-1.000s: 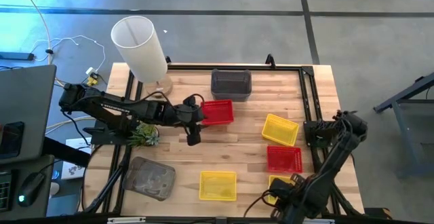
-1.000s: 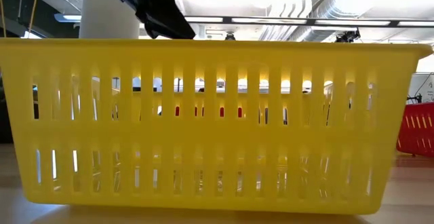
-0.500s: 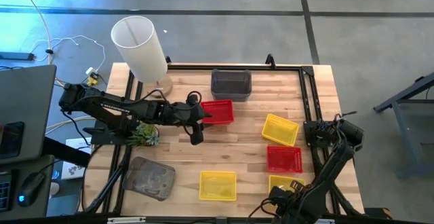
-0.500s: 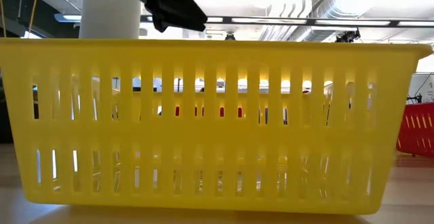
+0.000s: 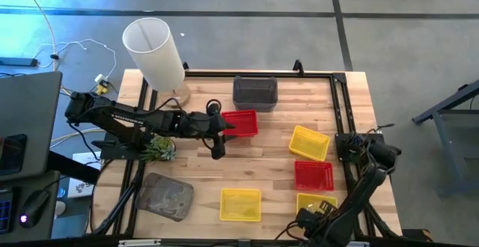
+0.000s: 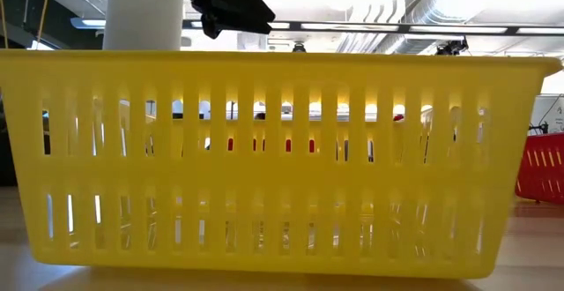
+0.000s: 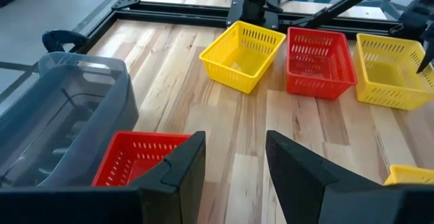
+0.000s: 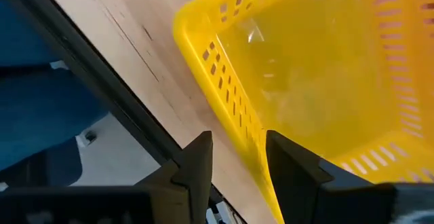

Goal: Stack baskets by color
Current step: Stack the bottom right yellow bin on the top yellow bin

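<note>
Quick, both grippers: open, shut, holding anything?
Left gripper: open, empty, beside the red basket.
Right gripper: open, its fingers either side of a yellow basket wall, not clamped.

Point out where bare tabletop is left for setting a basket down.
Bare wood lies between the red basket by the left gripper and the front yellow basket. Crowded: the right side, where yellow, red and yellow baskets line up.

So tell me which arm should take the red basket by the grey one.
Left. The left gripper hangs open right beside that red basket; the right gripper is at the near-right yellow basket.
</note>
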Robot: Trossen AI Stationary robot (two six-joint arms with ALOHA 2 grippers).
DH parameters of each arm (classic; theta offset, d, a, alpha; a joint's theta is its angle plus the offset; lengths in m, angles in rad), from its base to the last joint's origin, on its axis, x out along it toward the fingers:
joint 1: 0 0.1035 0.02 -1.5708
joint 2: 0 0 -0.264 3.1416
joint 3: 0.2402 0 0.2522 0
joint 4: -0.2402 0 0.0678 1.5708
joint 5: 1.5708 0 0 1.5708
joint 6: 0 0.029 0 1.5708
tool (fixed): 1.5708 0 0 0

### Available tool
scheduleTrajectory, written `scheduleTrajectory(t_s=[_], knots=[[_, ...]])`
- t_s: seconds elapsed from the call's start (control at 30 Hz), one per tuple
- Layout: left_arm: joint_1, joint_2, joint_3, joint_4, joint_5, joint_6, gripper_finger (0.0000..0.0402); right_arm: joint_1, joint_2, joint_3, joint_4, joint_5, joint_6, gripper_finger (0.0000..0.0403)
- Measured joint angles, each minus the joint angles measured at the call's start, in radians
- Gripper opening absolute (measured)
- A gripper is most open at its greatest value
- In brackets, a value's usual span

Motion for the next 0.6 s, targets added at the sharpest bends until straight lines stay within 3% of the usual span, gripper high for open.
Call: scheduleTrajectory(t_s=[0.2, 0.3, 0.47, 0.6], knots=[[0.0, 0.0, 0.0, 0.001, 0.0, 0.0, 0.0141, 0.0, 0.045, 0.0, 0.004, -0.038, 0.003, 0.0118], [0.0, 0.0, 0.0, 0.001, 0.0, 0.0, 0.0141, 0.0, 0.064, 0.0, 0.005, -0.06, 0.029, 0.009], [0.0, 0.0, 0.0, 0.001, 0.0, 0.009, 0.0141, 0.0, 0.069, 0.0, 0.02, -0.073, 0.052, 0.001], [0.0, 0.0, 0.0, 0.001, 0.0, 0.008, 0.0141, 0.0, 0.069, 0.004, 0.03, -0.072, 0.072, 0.0012]])
